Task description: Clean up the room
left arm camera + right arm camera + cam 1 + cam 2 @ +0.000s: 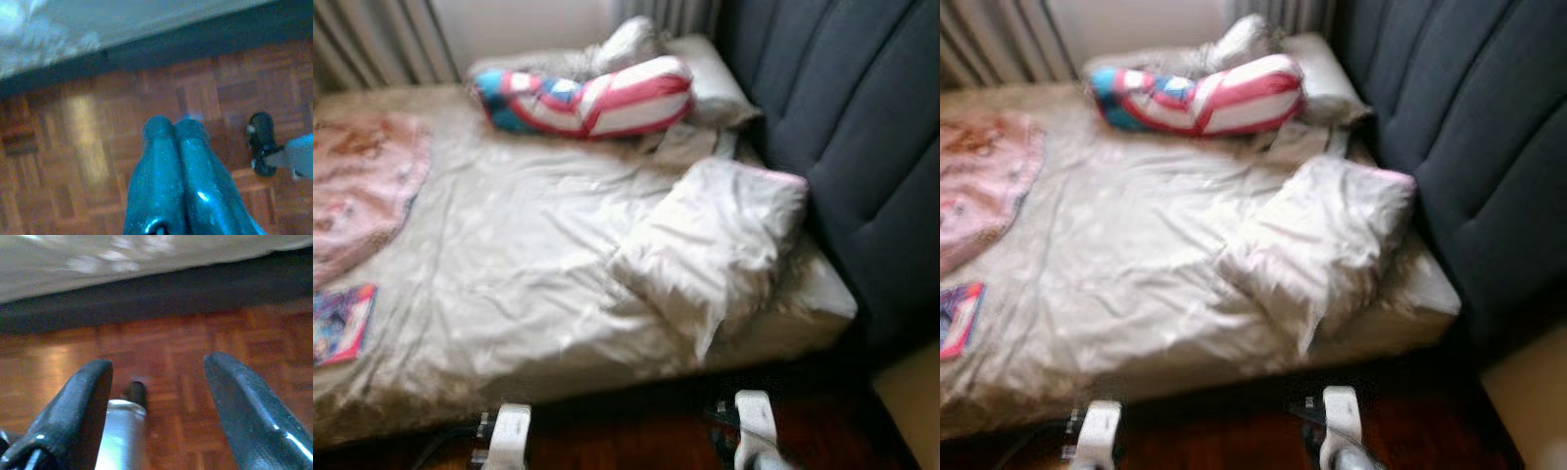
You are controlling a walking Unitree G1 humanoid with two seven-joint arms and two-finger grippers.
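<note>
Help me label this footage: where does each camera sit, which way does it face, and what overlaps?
Left eye view: on the head, looking forward and down at the bed, white pillow and striped cushion; both white arms at the bottom edge.
Right eye view: same head, same bed scene, slightly shifted.
Left wrist view: along the left gripper, fingers together, aimed at the parquet floor by the bed base.
Right wrist view: along the right gripper, fingers spread, over the same floor.
Shared: both wrist views show parquet and the bed's lower edge.
</note>
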